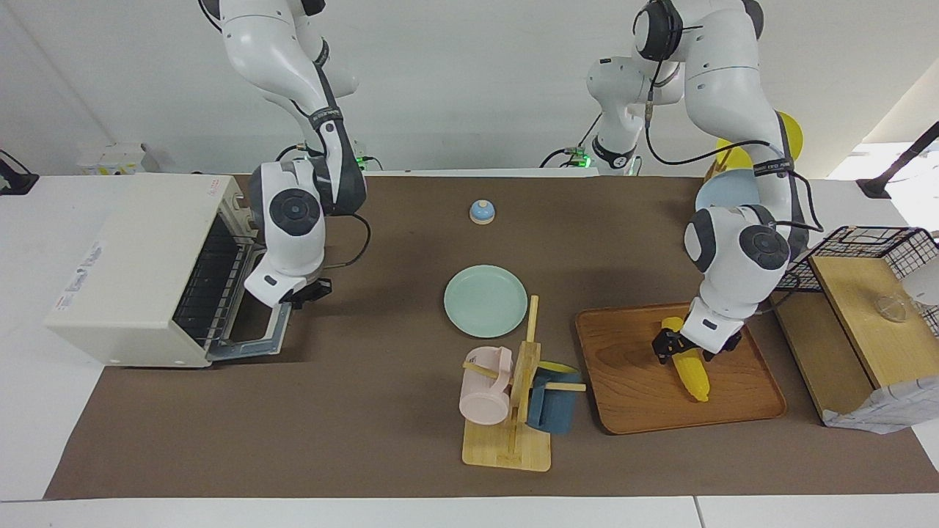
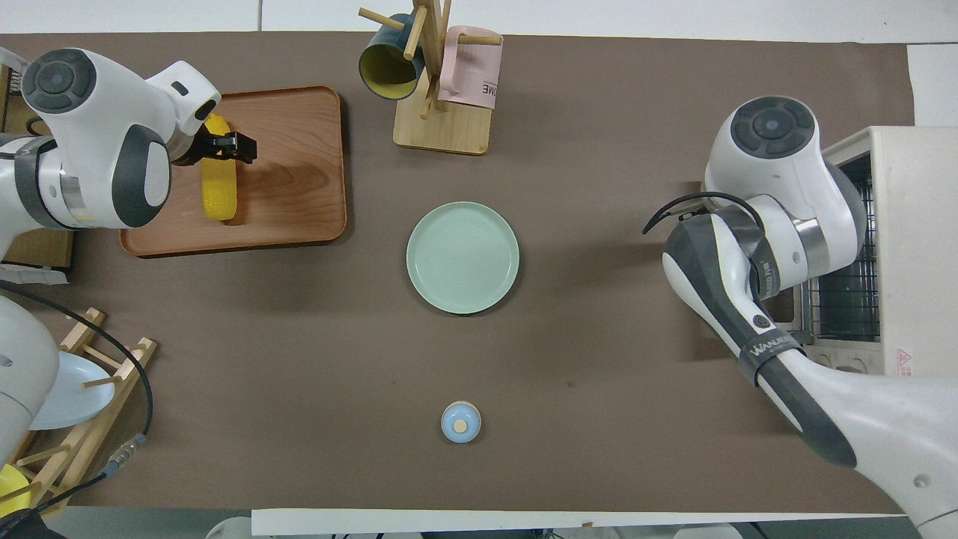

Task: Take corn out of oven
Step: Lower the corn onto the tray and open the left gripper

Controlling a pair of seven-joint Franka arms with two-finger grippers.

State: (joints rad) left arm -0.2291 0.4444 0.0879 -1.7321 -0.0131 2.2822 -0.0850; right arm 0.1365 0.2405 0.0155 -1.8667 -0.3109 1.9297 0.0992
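the left gripper (image 1: 686,350) is opening its fingers over the corn (image 1: 689,367), which is lying on the wooden tray (image 1: 638,396). the right gripper (image 1: 304,293) is moving over the open door of the oven (image 1: 132,271); whether its fingers are apart is unclear.

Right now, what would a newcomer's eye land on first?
The bright yellow corn lying on the wooden tray at the left arm's end of the table, with the left gripper down over it. Next, the oven at the right arm's end, door dropped open, with the right gripper over that door. Between them sits a bare green plate.
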